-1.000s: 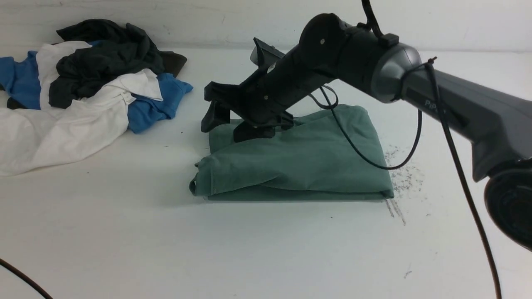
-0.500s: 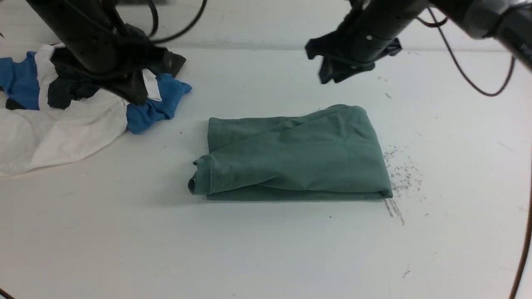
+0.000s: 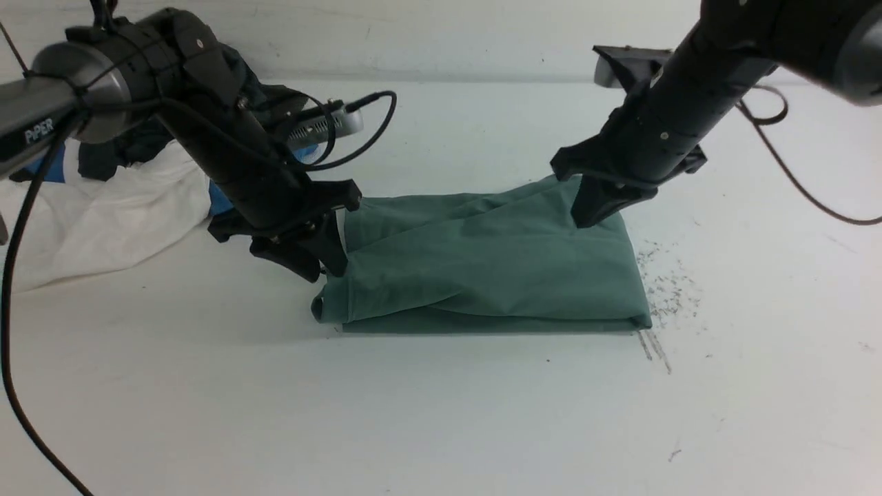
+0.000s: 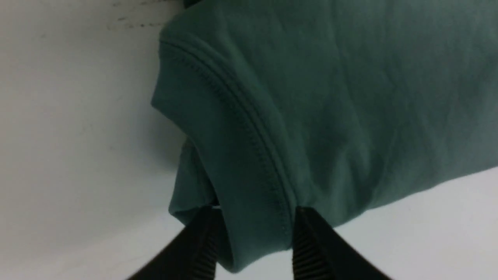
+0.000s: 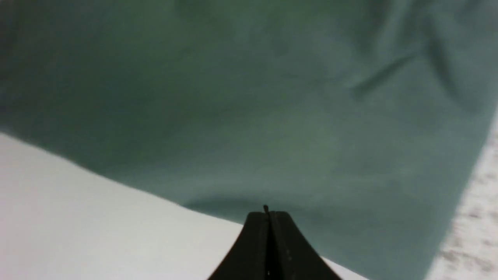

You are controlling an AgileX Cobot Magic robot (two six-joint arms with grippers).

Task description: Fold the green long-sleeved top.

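The green long-sleeved top (image 3: 482,262) lies folded into a thick rectangle in the middle of the white table (image 3: 441,413). My left gripper (image 3: 318,265) is down at the top's left edge. In the left wrist view its jaws (image 4: 255,217) stand apart, open, with a stitched hem of the green fabric (image 4: 249,128) between the two ribbed fingers (image 4: 204,241). My right gripper (image 3: 592,207) has its tip over the top's far right corner. In the right wrist view its jaws (image 5: 267,214) are pressed together, shut, at the edge of the fabric (image 5: 272,116); no cloth shows between them.
A pile of other garments lies at the back left: a white one (image 3: 103,207), a blue one (image 3: 49,162) and a dark one (image 3: 96,162), partly behind my left arm. Dark specks (image 3: 665,282) mark the table beside the top's right edge.
The left arm has come down to the top's left edge; the right has moved sideways at the same height, over its far right corner. The left jaws opened; the right jaws shut.
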